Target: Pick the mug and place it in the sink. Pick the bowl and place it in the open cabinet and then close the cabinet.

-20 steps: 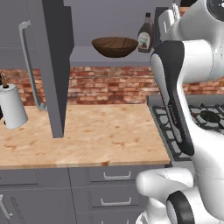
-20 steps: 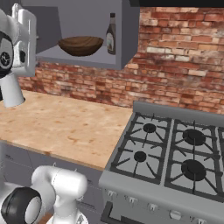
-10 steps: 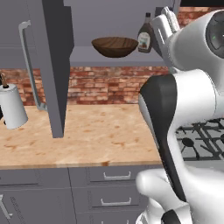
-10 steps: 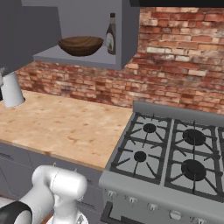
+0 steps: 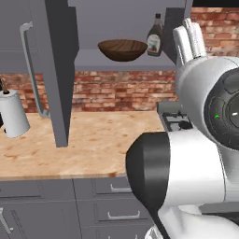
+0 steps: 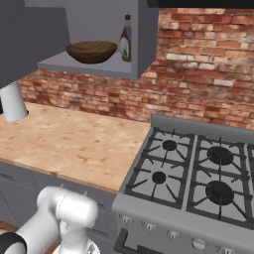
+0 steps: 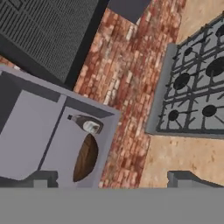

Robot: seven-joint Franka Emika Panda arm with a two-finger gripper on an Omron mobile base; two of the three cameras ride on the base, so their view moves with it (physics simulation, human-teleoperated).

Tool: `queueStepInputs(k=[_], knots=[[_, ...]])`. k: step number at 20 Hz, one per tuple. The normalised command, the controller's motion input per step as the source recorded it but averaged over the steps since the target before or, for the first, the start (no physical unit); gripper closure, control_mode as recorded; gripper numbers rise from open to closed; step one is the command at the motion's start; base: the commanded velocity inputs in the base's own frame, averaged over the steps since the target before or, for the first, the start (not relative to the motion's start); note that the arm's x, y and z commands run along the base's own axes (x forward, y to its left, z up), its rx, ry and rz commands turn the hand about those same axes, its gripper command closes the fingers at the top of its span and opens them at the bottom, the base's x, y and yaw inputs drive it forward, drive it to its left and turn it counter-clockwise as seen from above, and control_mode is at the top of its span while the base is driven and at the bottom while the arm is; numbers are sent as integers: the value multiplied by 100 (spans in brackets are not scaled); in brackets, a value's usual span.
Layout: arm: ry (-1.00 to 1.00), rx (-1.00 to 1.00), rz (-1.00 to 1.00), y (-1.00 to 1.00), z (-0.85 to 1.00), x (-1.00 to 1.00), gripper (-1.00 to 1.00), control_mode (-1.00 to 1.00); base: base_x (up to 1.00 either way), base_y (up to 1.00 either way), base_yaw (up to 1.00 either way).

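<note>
Sitting on shelf: one bowl [image 5: 123,49] inside the open cabinet [image 5: 126,18], one bottle [image 5: 155,31] just beside
Door [image 5: 58,70]: open
Counter [image 5: 93,140]: one paper roll [image 5: 14,119]
Gripper [image 7: 113,181]: fingers spread, holding nothing

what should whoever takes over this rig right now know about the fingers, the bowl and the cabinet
Gripper: fingers open, holding nothing, raised beside the cabinet.
Wide dark brown wood-grain bowl: already on the grey shelf of the tall grey cabinet, next to a dark brown bottle.
Cabinet door with its long silver bar handle: standing open.
Done: bowl placed in the cabinet.
Left: close the cabinet door.
Mug and sink: can't be judged from these pictures.
</note>
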Motion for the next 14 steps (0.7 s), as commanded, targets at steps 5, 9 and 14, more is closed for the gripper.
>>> queueStepInputs(k=[5,9,14], knots=[[-20,1,-42,74,-3,-31,-100,-100,0,0,0],[-1,-2,-30,84,-7,-5,-100,-100,0,0,0],[-8,-1,-32,97,-23,-27,-100,-100,0,0,0]])
